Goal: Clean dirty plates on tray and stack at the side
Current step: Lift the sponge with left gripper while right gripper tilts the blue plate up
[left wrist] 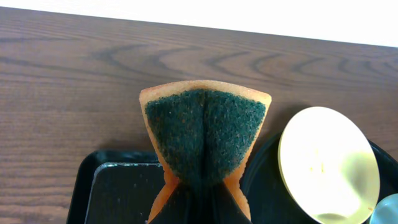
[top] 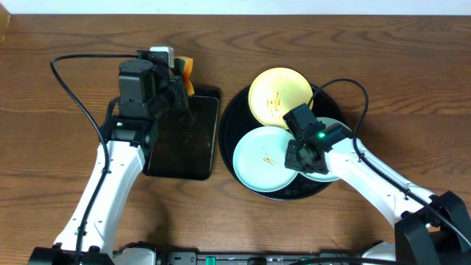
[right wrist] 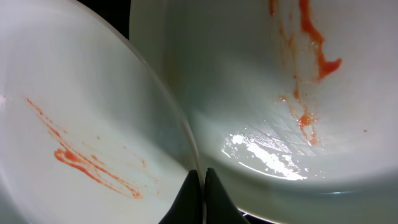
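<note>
The round black tray [top: 229, 121] holds three plates: a pale yellow plate [top: 280, 96] with orange smears, a pale blue plate [top: 263, 158] with a smear, and a second pale blue plate [top: 335, 126] mostly under my right arm. My right gripper [top: 294, 158] is shut on the rim of the smeared pale blue plate [right wrist: 74, 124], fingers [right wrist: 200, 180] pinched together; another smeared pale plate [right wrist: 280, 93] lies just right of it. My left gripper [top: 180, 81] is shut on an orange sponge with a green scouring face [left wrist: 205, 134], held above the table's far side.
A smaller rectangular black tray [top: 184, 136] lies left of the round tray, under my left arm; it also shows in the left wrist view [left wrist: 118, 193]. The yellow plate [left wrist: 326, 162] sits right of the sponge. Bare wood tabletop [top: 412, 110] lies right of the round tray.
</note>
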You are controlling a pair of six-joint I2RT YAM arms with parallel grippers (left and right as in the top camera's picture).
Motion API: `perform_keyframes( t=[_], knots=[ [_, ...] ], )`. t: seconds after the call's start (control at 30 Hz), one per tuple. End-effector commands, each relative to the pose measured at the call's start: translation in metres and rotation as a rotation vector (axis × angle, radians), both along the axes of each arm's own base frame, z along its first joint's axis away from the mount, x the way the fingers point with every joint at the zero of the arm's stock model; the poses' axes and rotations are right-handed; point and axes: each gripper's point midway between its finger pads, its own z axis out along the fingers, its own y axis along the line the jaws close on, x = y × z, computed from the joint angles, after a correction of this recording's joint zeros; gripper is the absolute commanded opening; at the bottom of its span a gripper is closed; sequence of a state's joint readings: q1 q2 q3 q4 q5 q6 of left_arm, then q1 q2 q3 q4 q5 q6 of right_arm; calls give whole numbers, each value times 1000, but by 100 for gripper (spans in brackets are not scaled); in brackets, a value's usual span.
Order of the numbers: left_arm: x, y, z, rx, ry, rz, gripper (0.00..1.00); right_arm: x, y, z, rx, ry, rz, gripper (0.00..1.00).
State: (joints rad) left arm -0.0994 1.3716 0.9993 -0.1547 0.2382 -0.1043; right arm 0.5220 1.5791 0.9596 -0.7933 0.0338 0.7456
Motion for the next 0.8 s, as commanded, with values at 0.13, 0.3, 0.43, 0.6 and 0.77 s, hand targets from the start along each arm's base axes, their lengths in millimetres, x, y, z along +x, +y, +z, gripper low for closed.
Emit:
perform_keyframes(
  t=[0.13, 0.3, 0.43, 0.6, 0.77],
  knots=[
    [-9, -3, -13, -59, 106, 33, 7, 1, -4, 1, -16, -11, 7, 1],
    [-20, -19, -73, -77, 316, 45, 7, 0, -4, 0, -18, -7, 7, 1],
    [-33, -34, -122, -65, 478, 39, 7, -2, -3, 0, -7, 3, 10, 1],
    [-44, -43, -149, -47, 569, 28, 8, -3, -3, 0, -9, 7, 10, 1],
    [-45, -44, -148, -47, 570, 24, 7, -3, -4, 0, -11, 9, 10, 1]
  ],
)
